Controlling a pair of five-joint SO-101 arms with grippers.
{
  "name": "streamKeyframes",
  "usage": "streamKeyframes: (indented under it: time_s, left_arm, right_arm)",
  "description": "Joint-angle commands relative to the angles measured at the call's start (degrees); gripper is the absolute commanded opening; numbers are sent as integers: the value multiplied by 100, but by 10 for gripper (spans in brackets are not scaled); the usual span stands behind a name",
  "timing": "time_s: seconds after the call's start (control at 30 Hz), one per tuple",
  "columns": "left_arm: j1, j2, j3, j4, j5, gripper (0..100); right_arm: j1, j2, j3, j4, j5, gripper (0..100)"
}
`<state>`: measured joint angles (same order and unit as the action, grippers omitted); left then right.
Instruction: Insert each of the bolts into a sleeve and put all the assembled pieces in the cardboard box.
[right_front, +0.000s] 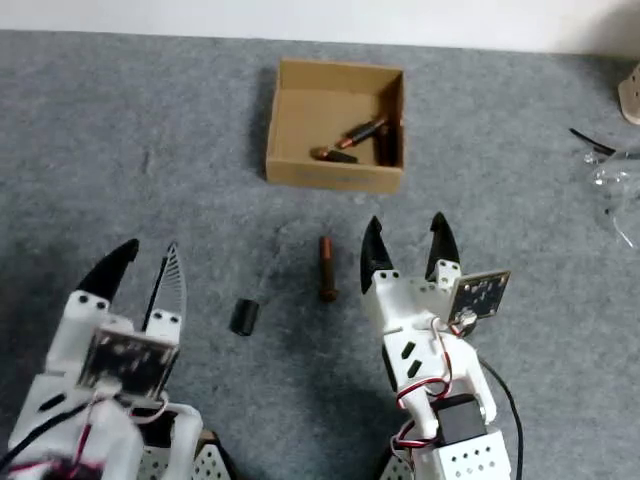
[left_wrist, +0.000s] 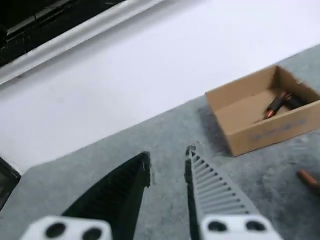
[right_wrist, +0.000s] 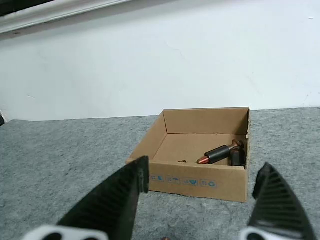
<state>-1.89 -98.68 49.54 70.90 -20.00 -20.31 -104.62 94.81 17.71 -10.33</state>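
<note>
While the left gripper (right_front: 150, 248) sat part open and the right gripper (right_front: 405, 222) wide-jawed above mid-table, the bolt (right_front: 326, 268) lay mid-table, the sleeve (right_front: 245, 316) near it, not touching. Bolt likely stiff, smooth, prone to roll: take mid-shank. Box (right_front: 330, 176) toward far edge.

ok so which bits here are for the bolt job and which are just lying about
For the job: brown cardboard box, loose copper-coloured bolt, short black sleeve, assembled pieces inside the box.
Lying about: clear plastic glasses with a black arm.

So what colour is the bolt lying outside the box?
The bolt is coppery brown. It shows best in the high view.
</note>
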Motion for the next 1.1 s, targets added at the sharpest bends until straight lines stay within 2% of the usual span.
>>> streamKeyframes:
  time_s: [0.0, 0.17, 0.37, 0.47, 0.63, 0.87, 1.07]
  left_arm:
    - [-215, -277, 1059, -677, -62, 115]
    - [-251, -576, 2686, -1820, 0, 115]
    - [-268, -585, 3916, -2497, 1380, 115]
    - [-295, -585, 4418, -2743, 1521, 115]
    - [-303, -585, 4681, -3182, 1547, 115]
    - [-321, -585, 4708, -3200, 1547, 115]
    - [-488, -585, 4681, -3209, 1538, 115]
  right_arm:
    - [75, -75, -40, -215, 97, 307]
    - [66, -75, -40, -215, 97, 307]
    - [-462, -66, 224, -198, 220, 307]
    - [-884, -66, 488, -224, 782, 307]
    - [-1402, -66, 558, -224, 1090, 307]
    - [-1780, -66, 567, -136, 1073, 307]
    - [-2404, -66, 180, 796, 1073, 307]
